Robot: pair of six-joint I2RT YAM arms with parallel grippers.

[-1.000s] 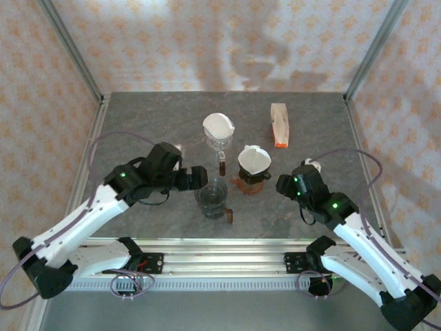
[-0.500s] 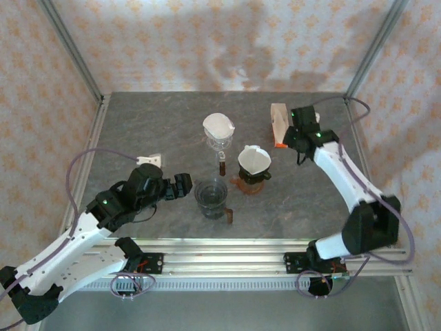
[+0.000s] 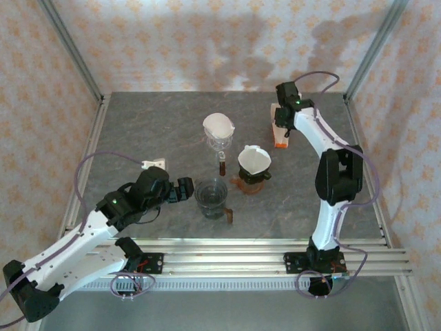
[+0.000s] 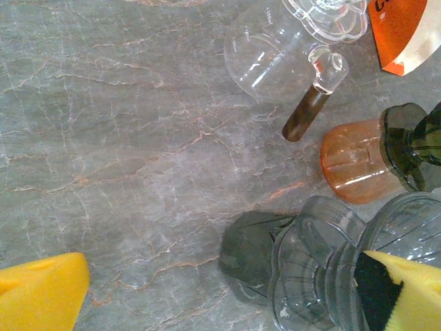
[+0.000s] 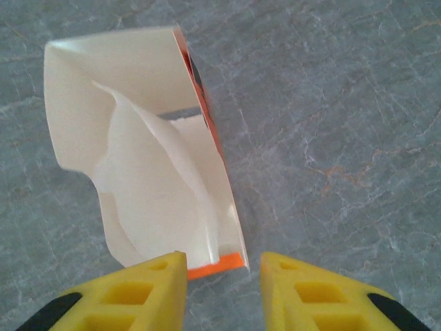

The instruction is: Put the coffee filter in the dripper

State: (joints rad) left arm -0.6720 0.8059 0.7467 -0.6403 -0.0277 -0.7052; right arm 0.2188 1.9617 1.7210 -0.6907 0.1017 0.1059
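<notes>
The coffee filter [image 5: 151, 200] is lying as a curl of thin white paper, poking out of the open mouth of the filter packet [image 5: 103, 76], which is resting flat on the grey worktop [image 5: 331, 103] near its far right corner. I am judging the paper to be almost weightless, limp and easy to crease or tear, and the sheets may be clinging together. I would take it by the loose exposed edge with a light pinch and lift slowly. The packet itself looks light enough to drag along. I am holding my right gripper [image 5: 220, 283] directly over the packet's near end. Its yellow fingers are standing a little apart with nothing between them, and the orange-edged corner of the packet is sitting just ahead of the left finger, so I am not yet gripping anything. Seen from above, two drippers are sitting around the middle of the worktop with white paper already in them: a clear one [image 3: 219, 131] and one on an orange server [image 3: 253, 162]. Nearer the front edge is the empty dripper [image 3: 211, 194], clear ribbed plastic with no paper inside, which I am taking as the target. My left gripper [image 3: 180, 189] is waiting just beside it, jaws spread wide and holding nothing. One of its yellow pads [image 4: 406, 296] is sitting by the dripper's rim.
</notes>
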